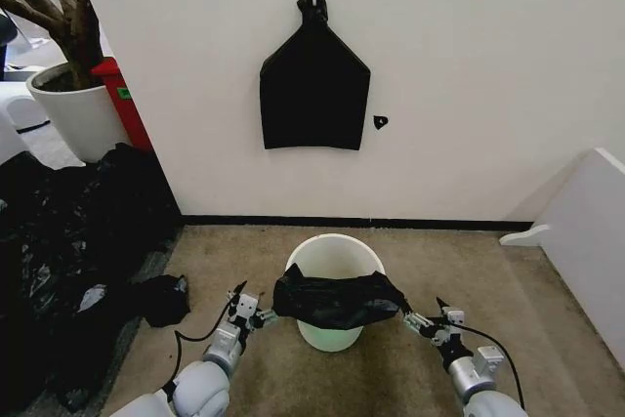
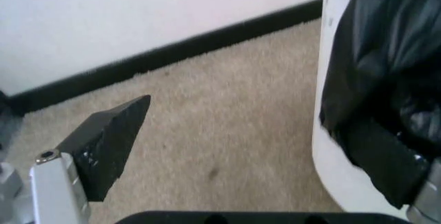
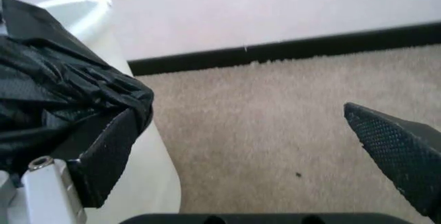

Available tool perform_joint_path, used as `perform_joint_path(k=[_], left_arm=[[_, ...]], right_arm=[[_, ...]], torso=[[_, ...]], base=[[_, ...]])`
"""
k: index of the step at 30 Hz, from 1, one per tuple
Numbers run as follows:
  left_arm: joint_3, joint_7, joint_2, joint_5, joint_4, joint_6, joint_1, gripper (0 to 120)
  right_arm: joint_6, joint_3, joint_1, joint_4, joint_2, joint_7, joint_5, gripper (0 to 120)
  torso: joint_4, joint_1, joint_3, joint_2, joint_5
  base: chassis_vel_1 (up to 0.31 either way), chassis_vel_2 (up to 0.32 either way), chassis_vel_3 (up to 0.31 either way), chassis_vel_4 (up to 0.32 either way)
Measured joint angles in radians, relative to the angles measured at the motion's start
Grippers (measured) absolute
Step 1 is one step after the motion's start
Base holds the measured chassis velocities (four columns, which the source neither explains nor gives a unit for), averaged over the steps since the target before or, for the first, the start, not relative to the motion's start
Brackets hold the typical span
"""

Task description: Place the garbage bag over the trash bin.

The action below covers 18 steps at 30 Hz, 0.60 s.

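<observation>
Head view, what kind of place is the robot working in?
Probably an indoor office or lab corner: beige carpet meeting a plain white wall with a black baseboard, and a potted tree at the left. A flat black bag hangs on the wall above the trash bin.

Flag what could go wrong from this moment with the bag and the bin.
The garbage bag is stretched between the grippers' inner fingers at the near side of the trash bin, not spread over the opening, so it may slip off. The left gripper and right gripper flank it with fingers open; closing unevenly could tip the light bin or tear the thin plastic.
</observation>
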Motion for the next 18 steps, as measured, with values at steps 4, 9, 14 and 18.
perform_joint_path(k=[4,9,14,18], left_arm=[[-0.007,0.000,-0.001,-0.002,-0.007,0.000,0.005,100],[-0.019,0.001,0.001,-0.007,-0.032,-0.001,0.024,100],[-0.039,0.001,0.035,-0.014,-0.101,-0.001,0.058,100],[-0.067,0.009,0.080,-0.014,-0.158,-0.001,0.100,100]], right_arm=[[-0.012,0.008,-0.026,0.041,-0.022,0.009,0.012,100],[-0.029,0.039,-0.073,0.093,-0.051,0.011,0.038,100],[-0.034,0.051,-0.106,0.120,-0.054,0.015,0.051,100],[-0.043,0.059,-0.128,0.140,-0.052,0.015,0.062,100]], torso=[[0.0000,0.000,0.000,0.000,0.0000],[0.0000,0.000,0.000,0.000,-0.0002],[0.0000,0.000,0.000,0.000,0.0000],[-0.0001,0.000,0.000,0.000,0.0000]], base=[[0.000,0.000,0.000,0.000],[0.000,0.000,0.000,0.000],[0.000,0.000,0.000,0.000],[0.000,0.000,0.000,0.000]])
